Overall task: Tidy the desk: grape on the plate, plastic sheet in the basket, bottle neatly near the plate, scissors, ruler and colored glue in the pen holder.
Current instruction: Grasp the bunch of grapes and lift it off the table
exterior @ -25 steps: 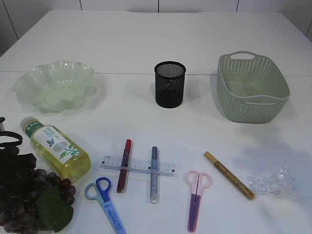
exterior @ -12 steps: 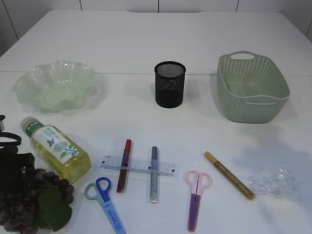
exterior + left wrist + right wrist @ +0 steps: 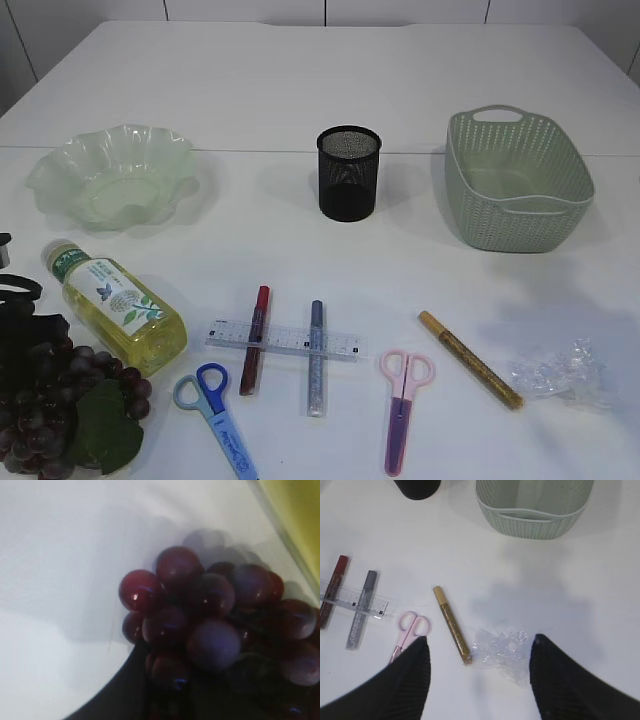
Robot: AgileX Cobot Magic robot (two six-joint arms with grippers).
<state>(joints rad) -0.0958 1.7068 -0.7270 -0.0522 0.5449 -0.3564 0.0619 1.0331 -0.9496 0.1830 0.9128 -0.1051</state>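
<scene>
Round, glossy, seemingly waxy grape [image 3: 200, 615] cluster

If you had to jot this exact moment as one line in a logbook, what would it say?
left gripper: down on grapes | right gripper: open above plastic sheet | plate, basket, pen holder: nothing visible inside

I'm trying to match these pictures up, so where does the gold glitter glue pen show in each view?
Exterior view: the gold glitter glue pen lies lower right, slanting between the pink scissors and the crumpled clear plastic sheet.
Left wrist view: not in it.
Right wrist view: just below centre, slanting, again between the scissors and the sheet.
Shared landmark: the pale green woven basket.
</scene>
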